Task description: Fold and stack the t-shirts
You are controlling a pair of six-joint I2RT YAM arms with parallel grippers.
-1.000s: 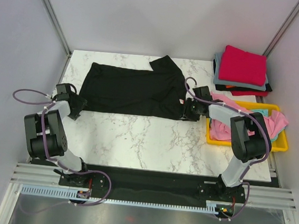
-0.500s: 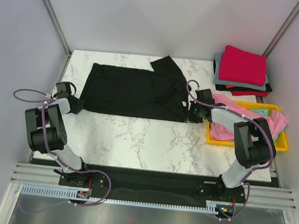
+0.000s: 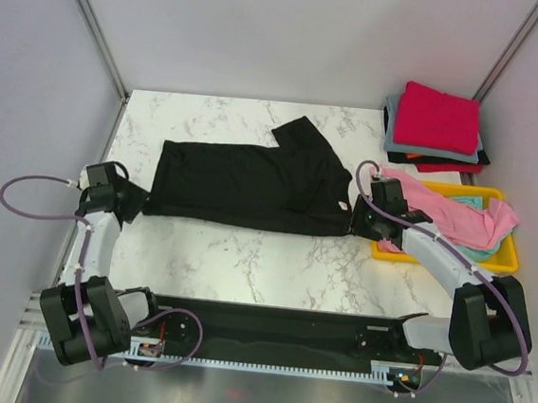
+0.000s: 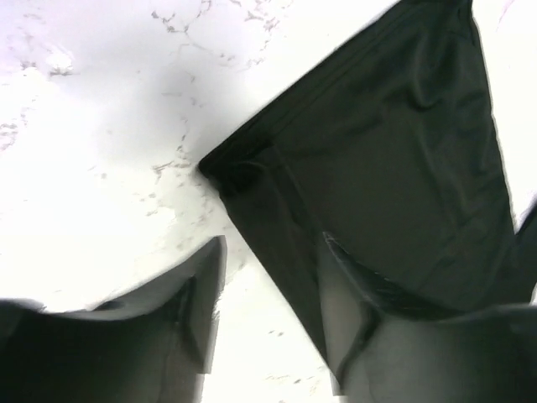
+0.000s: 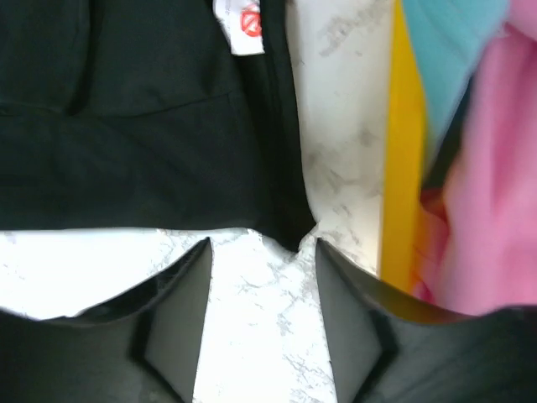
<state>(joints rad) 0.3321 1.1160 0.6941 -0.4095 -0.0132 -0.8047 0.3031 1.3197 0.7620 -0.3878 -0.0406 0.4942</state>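
A black t-shirt (image 3: pixel 242 185), folded lengthwise, lies flat across the middle of the marble table, with one sleeve sticking out at the back. My left gripper (image 3: pixel 128 203) is open at its left near corner. In the left wrist view the shirt's edge (image 4: pixel 277 227) runs in between the open jaws of that gripper (image 4: pixel 273 315), close to the right finger (image 4: pixel 344 319). My right gripper (image 3: pixel 358 221) is open at the shirt's right near corner. In the right wrist view that corner (image 5: pixel 289 227) lies just ahead of the gripper (image 5: pixel 262 311), and the white label (image 5: pixel 239 21) shows.
A yellow tray (image 3: pixel 440 260) at the right holds a pink t-shirt (image 3: pixel 439 213) and a teal one (image 3: pixel 469 200), close beside my right gripper. A folded stack with a red t-shirt (image 3: pixel 437 116) on top of a grey one (image 3: pixel 391 137) sits at the back right corner.
The black shirt has slid a little nearer and to the right. Both grippers have moved nearer with its ends, and both arms have swung down and outward.
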